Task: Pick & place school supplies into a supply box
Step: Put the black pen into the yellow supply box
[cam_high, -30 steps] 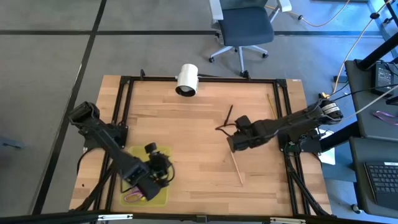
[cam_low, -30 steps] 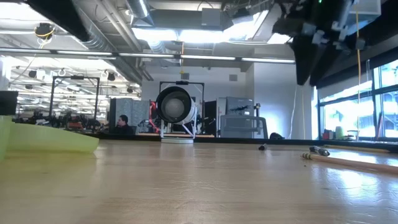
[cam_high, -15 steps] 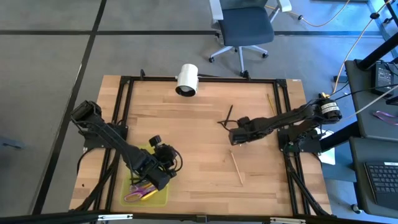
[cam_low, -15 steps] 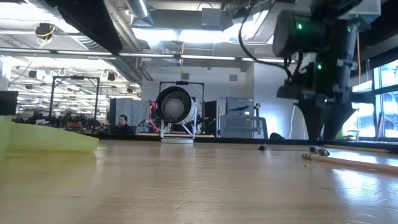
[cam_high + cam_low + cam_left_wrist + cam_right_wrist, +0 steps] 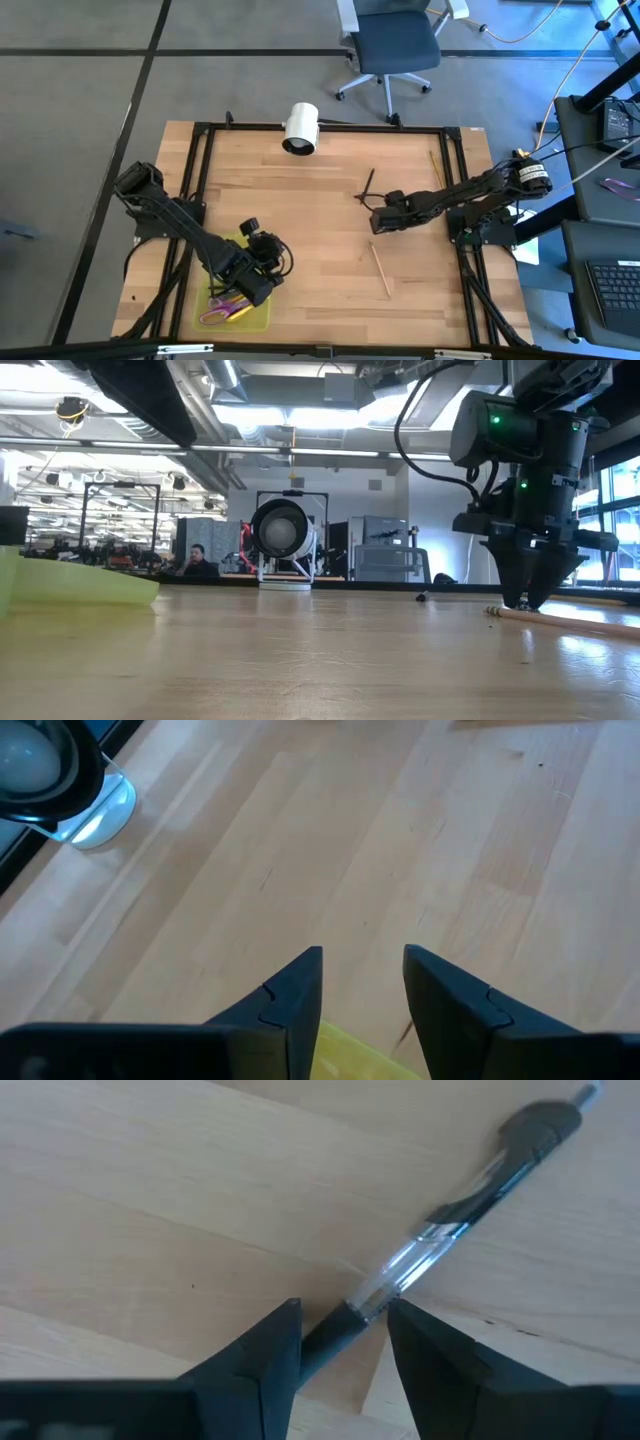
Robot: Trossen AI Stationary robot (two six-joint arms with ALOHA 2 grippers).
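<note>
**Right end effector straddles a black pen; left one hangs over the supply box**

The right end effector is down at the tabletop, right of the white cylinder and nearer the front edge. Its fingers stand apart with the black pen lying between them; the tips flank the pen's dark grip, and contact cannot be made out. A second dark pen lies just beside it toward the cylinder, and a wood-tan pencil lies on the far side from the cylinder.

The left end effector hovers slightly left of the cylinder, toward the front corner, fingers apart and holding nothing, above the edge of the yellow-green supply box. Inside the box lie purple-handled scissors and an orange pen.
</note>
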